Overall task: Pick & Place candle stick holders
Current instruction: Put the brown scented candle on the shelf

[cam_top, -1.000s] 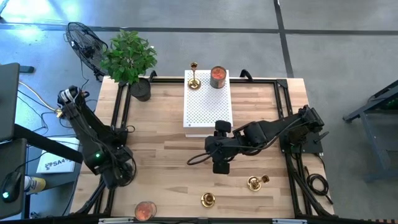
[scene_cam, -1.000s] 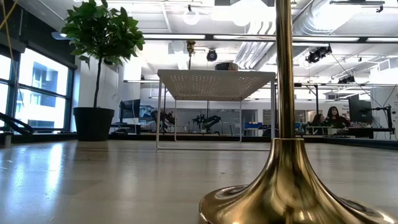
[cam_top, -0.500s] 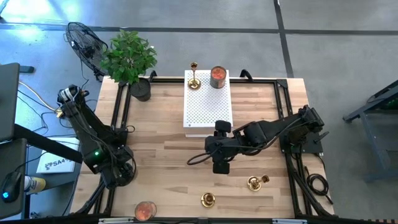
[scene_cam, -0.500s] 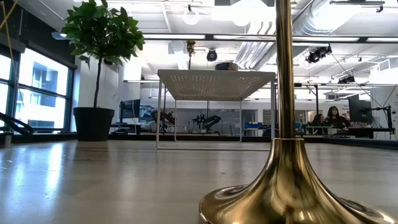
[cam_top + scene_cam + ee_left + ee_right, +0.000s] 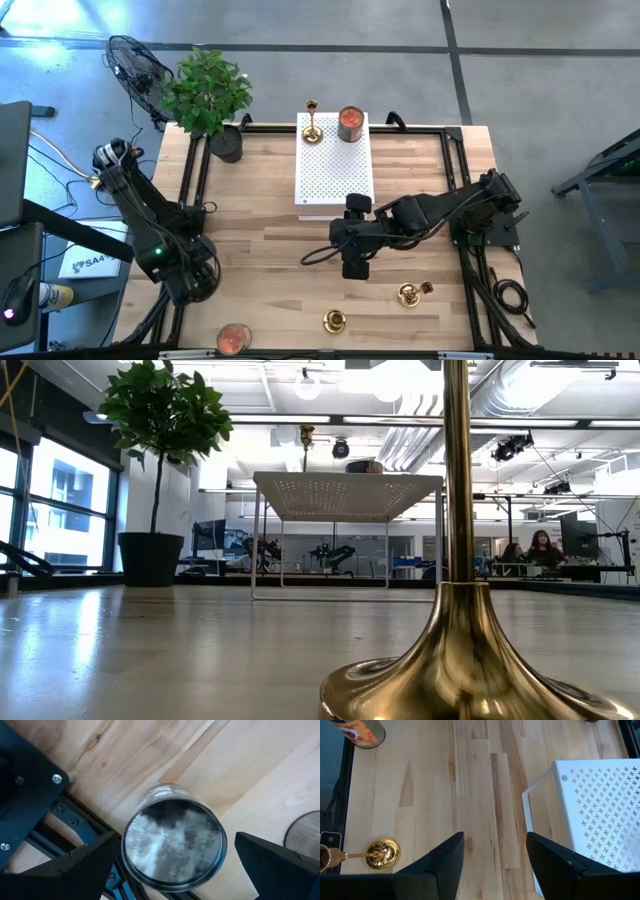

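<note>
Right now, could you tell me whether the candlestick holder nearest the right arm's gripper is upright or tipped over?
Upright: the candlestick holder stands on its base on the table, stem pointing up, base flat on the wood.

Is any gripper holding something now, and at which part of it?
Nothing is held. The right gripper is open over bare table; the left gripper is open around a tin, not clamped.

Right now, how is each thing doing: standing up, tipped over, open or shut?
Candle holder on the white shelf: standing up.
Candle holder near the front edge: standing up.
Third candle holder: standing up.
Can on the shelf: standing up.
Left tool: open, above a can.
Right tool: open, holding nothing.
</note>
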`<act>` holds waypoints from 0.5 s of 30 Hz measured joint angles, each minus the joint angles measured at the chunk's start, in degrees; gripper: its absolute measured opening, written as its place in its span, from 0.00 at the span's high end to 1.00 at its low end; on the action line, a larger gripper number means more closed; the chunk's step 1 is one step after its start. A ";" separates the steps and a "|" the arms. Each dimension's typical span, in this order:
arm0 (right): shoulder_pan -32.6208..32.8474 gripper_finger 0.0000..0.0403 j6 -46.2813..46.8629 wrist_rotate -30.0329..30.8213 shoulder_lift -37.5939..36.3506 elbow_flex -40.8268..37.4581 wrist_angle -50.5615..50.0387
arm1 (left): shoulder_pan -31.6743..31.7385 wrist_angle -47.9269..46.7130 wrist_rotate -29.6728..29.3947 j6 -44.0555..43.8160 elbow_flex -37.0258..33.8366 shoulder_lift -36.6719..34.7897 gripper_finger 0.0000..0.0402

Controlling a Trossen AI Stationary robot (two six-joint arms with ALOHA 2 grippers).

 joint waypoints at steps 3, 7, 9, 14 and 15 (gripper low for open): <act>0.00 0.48 0.11 0.00 0.00 0.00 0.01 | 0.00 1.23 0.02 1.28 0.00 0.73 0.01; 0.00 0.48 0.16 0.00 0.00 0.00 0.00 | 0.00 1.88 0.19 1.72 0.00 1.04 0.01; 0.00 0.48 0.18 0.00 0.00 0.00 0.02 | 0.00 1.89 0.54 1.59 0.00 1.05 0.01; 0.00 0.48 0.38 0.00 0.00 0.00 0.02 | -0.01 1.63 0.61 1.53 0.00 1.05 0.01; 0.00 0.48 0.38 0.00 0.00 0.00 0.02 | 0.00 1.39 0.61 1.53 0.00 1.05 0.01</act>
